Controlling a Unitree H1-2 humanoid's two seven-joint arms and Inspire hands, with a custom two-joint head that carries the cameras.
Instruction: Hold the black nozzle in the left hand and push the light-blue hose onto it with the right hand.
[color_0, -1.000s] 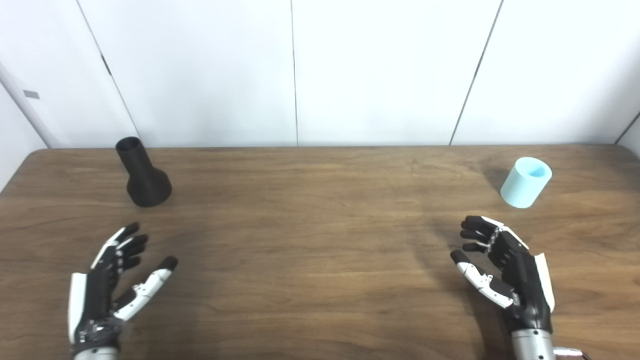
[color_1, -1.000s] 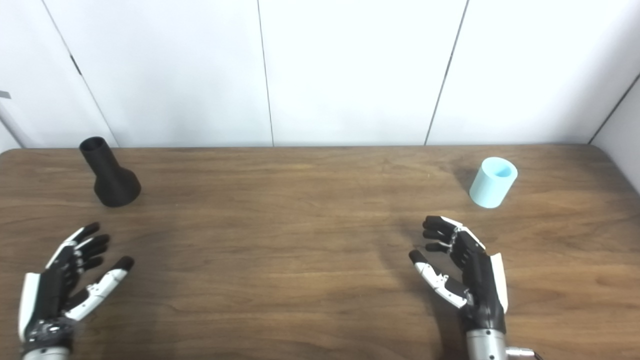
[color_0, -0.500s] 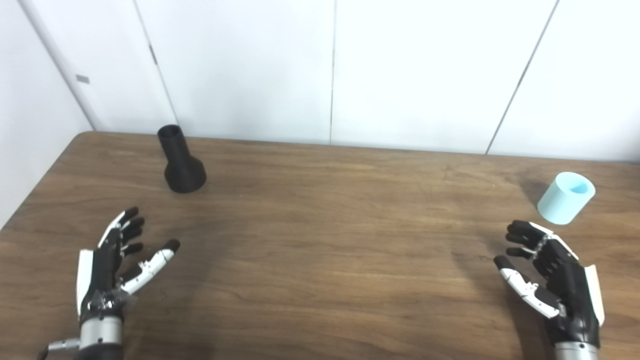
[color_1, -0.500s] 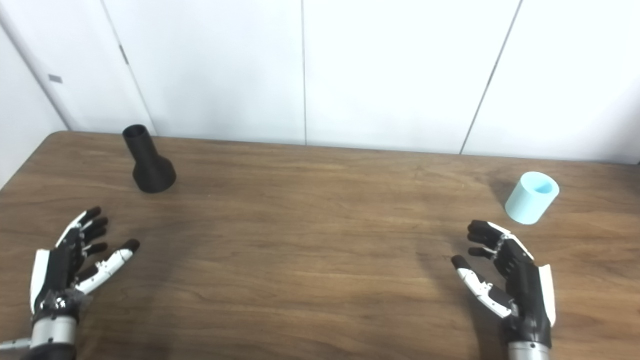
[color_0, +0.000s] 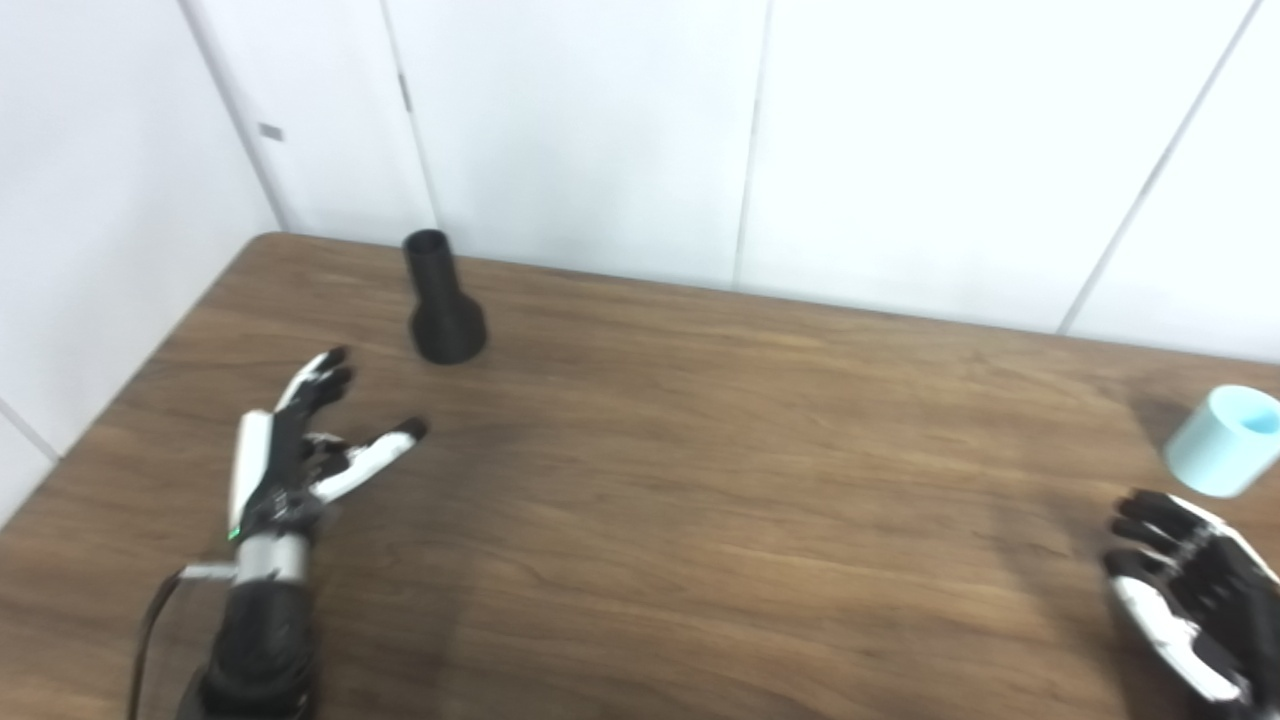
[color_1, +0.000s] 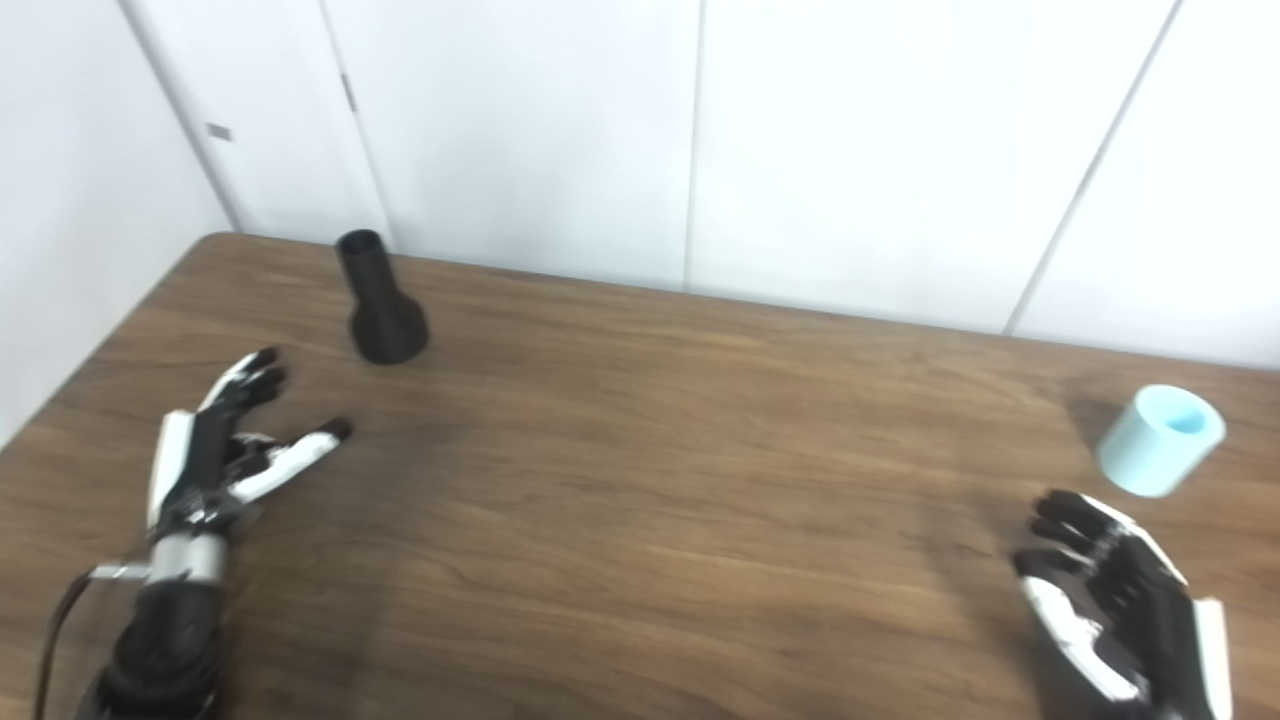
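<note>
The black nozzle stands upright on its flared base near the far left corner of the wooden table. My left hand is open, fingers spread, a short way in front of and left of the nozzle, not touching it. The light-blue hose, a short cylinder, stands upright at the far right. My right hand is open, empty and just short of the hose at the bottom right, partly cut off by the frame edge in the left eye view.
White wall panels rise right behind the table's far edge and along its left side. The table's left edge runs close beside my left arm. A thin cable trails from the left wrist.
The camera has swung left, shifting the whole scene right. My left hand has reached forward toward the nozzle with more forearm showing. The right hand stays open near the hose.
</note>
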